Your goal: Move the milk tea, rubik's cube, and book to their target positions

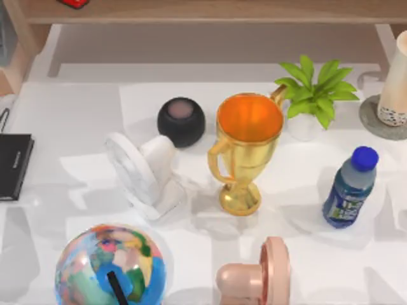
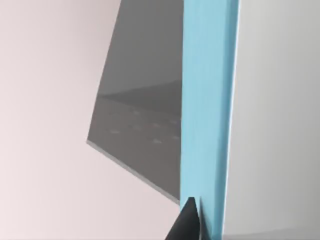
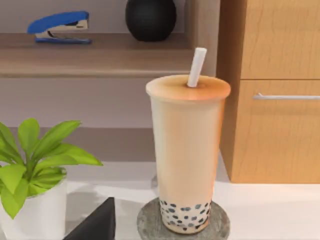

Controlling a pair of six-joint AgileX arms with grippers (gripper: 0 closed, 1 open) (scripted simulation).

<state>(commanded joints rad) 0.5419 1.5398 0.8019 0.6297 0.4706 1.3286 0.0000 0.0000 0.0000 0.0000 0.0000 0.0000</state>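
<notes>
One task item, the milk tea point(image 3: 187, 155), is already stood on a grey coaster point(image 3: 150, 222) at the table's right edge. A light-blue book point(image 2: 207, 115) is seen beside the left gripper's fingertip point(image 2: 187, 222); whether it is gripped cannot be told. Placing the book is judged next.

A white table point(image 1: 76, 108) crowded with objects: a gold trophy point(image 1: 245, 149) at centre, a black round speaker point(image 1: 181, 121) behind it, a potted plant point(image 1: 315, 95) and blue-capped bottle point(image 1: 350, 187) to the right. The milk tea point(image 1: 397, 82) stands on a grey coaster point(image 1: 375, 121) at the right edge; a globe point(image 1: 108, 267) sits near the front left.
</notes>
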